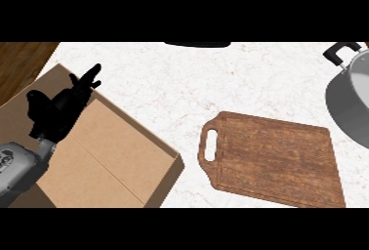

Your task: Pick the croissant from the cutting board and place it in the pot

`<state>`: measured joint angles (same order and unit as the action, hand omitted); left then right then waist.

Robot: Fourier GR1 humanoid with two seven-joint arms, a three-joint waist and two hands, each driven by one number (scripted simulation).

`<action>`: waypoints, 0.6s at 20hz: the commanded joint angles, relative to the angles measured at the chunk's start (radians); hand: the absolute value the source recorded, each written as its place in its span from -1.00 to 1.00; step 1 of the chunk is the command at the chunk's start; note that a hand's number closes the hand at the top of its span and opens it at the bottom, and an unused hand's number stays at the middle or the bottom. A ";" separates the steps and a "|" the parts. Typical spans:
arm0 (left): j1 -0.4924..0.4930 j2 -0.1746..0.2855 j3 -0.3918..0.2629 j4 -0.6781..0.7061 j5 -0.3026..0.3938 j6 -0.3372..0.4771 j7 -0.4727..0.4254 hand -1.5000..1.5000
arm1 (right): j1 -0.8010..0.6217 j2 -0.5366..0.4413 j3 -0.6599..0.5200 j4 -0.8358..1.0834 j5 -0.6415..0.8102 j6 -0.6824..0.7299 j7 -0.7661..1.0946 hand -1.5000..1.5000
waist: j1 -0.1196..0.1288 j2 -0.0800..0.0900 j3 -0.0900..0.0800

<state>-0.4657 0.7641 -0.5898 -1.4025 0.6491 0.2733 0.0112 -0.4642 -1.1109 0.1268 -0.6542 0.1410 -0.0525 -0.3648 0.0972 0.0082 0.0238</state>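
I cannot tell where the croissant is; it shows nowhere in my head view. The board (277,161) lies flat on the counter (194,83), right of centre, turned a little so that its long sides run down toward the right. All I see on its top is dark wood grain. Its handle slot (210,145) is at the left end, and the pale counter shows through it.

The pot (344,105) stands up and to the right of the board, close to the board's far right corner but apart from it. The right edge of the view cuts the pot, so I see only its grey rim and part of its wall. A black handle (340,51) sticks out at its top.

On the left, an open cardboard box (108,156) lies at an angle, with its near corner pointing at the board. My left hand (57,110) shows over the box's far left part. Its fingers are straight and slightly spread, pointing up and away, and they hold nothing. The grey forearm (14,166) comes in from the lower left. My right hand does not show, so I cannot tell its fingers.

A brown wooden surface (22,63) fills the top left corner beyond the box. A dark shape (198,44) sits at the top edge; I cannot tell what it is.
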 commanded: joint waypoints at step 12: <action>0.076 -0.146 -0.115 0.038 0.037 0.014 0.013 0.00 | -0.215 0.194 0.253 0.152 0.245 0.239 0.425 -1.00 | -0.001 0.027 -0.025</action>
<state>-0.4854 0.7611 -0.6133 -1.3961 0.6609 0.2926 0.0051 -0.6130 -0.9640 0.3416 -0.5379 0.3532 0.1067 -0.0154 0.1090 0.0112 0.0252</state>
